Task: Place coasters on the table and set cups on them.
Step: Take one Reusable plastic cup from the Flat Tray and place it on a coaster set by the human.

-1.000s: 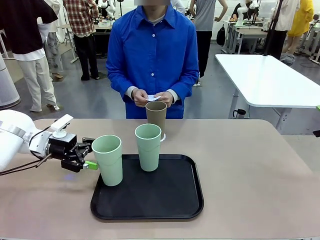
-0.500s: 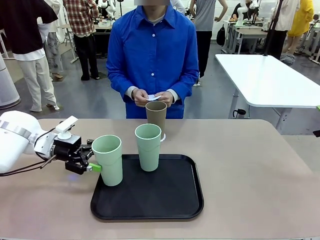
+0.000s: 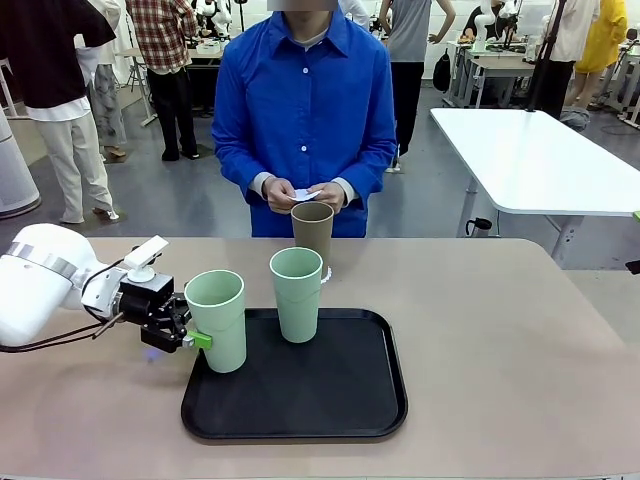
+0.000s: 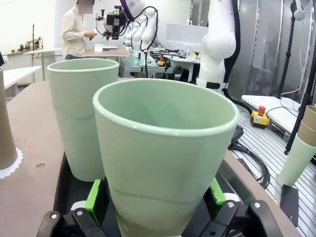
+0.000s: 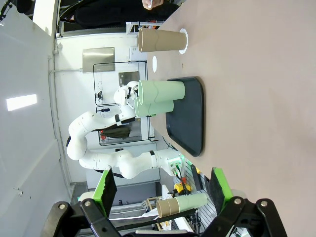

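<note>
On the left edge of the black tray (image 3: 330,400) stands a mint green cup (image 3: 217,320), and my left gripper (image 3: 190,330) is open with a finger on each side of its lower body. In the left wrist view this cup (image 4: 165,163) sits between the green pads (image 4: 95,200). A second mint cup (image 3: 297,293) stands upright on the tray behind it (image 4: 81,123). Beyond the tray, the brown cup (image 3: 312,235) rests on a lacy coaster (image 3: 326,273) on the table (image 3: 500,330). The person's hands hold white coasters (image 3: 306,195). My right gripper (image 5: 163,197) is open and empty.
The person in a blue shirt stands at the table's far edge, right behind the brown cup. A white table (image 3: 540,160) stands at the back right. Bare tabletop stretches to the right of the tray and along the near left.
My left gripper has slid to the right toward the near mint cup, and its fingers now flank it. The cups and the person's hands have stayed put.
</note>
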You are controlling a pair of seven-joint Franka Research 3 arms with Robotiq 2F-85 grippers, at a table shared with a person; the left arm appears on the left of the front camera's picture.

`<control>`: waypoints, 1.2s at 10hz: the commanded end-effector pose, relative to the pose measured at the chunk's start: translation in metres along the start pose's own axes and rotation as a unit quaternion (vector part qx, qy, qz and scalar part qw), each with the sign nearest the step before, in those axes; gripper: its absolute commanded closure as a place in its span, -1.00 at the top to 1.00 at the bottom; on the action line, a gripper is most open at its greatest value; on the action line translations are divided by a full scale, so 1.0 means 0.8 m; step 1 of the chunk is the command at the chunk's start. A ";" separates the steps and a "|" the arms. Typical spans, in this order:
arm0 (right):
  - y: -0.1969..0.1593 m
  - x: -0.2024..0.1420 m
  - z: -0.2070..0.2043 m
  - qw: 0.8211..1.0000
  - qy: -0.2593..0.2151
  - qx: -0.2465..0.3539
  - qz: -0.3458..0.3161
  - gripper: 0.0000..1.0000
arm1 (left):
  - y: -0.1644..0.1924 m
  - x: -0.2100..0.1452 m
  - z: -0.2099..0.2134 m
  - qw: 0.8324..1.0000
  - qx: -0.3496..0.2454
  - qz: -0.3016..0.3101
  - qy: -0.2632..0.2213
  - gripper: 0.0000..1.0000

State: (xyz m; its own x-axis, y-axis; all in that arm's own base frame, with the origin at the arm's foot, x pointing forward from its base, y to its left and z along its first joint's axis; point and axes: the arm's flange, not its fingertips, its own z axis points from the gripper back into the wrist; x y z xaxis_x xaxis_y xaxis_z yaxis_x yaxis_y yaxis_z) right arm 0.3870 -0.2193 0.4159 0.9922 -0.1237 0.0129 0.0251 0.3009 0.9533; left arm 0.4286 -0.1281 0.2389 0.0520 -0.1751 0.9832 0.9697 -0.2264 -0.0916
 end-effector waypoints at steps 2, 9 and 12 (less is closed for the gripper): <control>0.001 -0.005 -0.001 1.000 -0.001 0.004 0.001 1.00 | 0.001 -0.001 -0.002 1.000 -0.009 -0.016 0.008 -0.20; 0.001 -0.005 -0.001 1.000 -0.001 0.004 0.001 1.00 | -0.060 0.160 0.024 0.999 0.029 -0.008 0.021 -0.46; 0.001 -0.005 -0.001 1.000 -0.001 0.004 0.001 1.00 | -0.080 0.232 0.038 0.997 0.054 -0.016 0.044 -0.46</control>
State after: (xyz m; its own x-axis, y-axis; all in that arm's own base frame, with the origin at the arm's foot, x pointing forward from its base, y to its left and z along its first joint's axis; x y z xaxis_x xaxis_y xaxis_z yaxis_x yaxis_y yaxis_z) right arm 0.3870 -0.2191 0.4159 0.9923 -0.1233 0.0129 0.0250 0.3009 0.9533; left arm 0.3877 -0.1161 0.4377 -0.0176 -0.2364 0.9715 0.9882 -0.1521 -0.0192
